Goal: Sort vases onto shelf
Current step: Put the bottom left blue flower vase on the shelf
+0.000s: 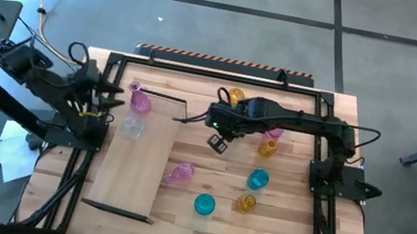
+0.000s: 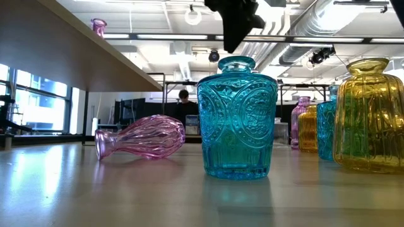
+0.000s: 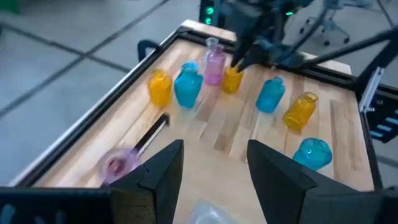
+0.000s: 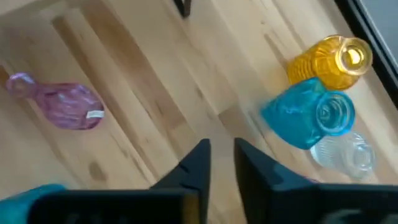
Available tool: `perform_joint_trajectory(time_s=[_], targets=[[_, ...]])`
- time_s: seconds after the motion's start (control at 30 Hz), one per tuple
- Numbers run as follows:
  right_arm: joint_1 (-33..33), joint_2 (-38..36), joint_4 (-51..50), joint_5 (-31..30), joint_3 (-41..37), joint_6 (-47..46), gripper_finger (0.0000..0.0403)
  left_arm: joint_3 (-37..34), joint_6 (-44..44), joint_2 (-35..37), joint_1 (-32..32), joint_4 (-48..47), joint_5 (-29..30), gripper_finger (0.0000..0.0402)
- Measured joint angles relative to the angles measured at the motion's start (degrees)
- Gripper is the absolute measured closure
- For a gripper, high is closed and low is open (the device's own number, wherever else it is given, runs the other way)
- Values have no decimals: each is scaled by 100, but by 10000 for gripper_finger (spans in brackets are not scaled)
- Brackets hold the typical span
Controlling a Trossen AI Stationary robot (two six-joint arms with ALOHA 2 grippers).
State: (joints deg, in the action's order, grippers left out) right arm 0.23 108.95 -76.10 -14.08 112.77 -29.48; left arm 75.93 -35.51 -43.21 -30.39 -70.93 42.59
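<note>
**Glass vases, shelf board and two arms — table stock as seen**

Pink glass vase (image 1: 140, 102) stood upright at the far end of the shelf (image 1: 135, 164), the light-wood board raised above the table's left half; a clear vase (image 1: 132, 128) stood on the board just beside it. A second pink vase (image 1: 179, 173) lay on its side on the tabletop at the board's right edge. Two teal vases (image 1: 204, 205) (image 1: 258, 179) and an amber one (image 1: 246, 202) stood upright on the table (image 1: 274, 232) to the right, well apart from the board; further amber and pink pieces stood behind them under the right arm.

Right gripper (image 1: 218, 143) hung above the table's middle, empty, fingers a narrow slot apart. Left gripper (image 1: 114, 99) waited at the shelf's far left corner — fingers spread, nothing between them.
</note>
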Motion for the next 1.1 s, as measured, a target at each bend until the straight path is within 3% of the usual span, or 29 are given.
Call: perform_joint_trajectory(time_s=[0.13, 0.3, 0.43, 0.57, 0.87, 1.1], targets=[[39, -145, 451, 514, -452, 353, 259, -78, -641, 320, 0, -280, 29, 232], [111, -151, 297, 834, -920, 1116, 168, -143, -938, 467, 0, -253, 182, 232], [99, -149, 801, 1449, -1417, 1987, 126, -152, -943, 464, 0, -255, 499, 232], [27, -149, 1332, 1767, -1881, 2788, 119, -152, -1249, 459, 0, -255, 1013, 232], [-377, -136, 2164, 2568, -2293, 4012, 121, -152, -1851, 346, 0, -254, 1445, 232], [-604, -117, 2145, 2817, -2293, 3823, 121, -152, -1975, 106, 0, -259, 1665, 232]])
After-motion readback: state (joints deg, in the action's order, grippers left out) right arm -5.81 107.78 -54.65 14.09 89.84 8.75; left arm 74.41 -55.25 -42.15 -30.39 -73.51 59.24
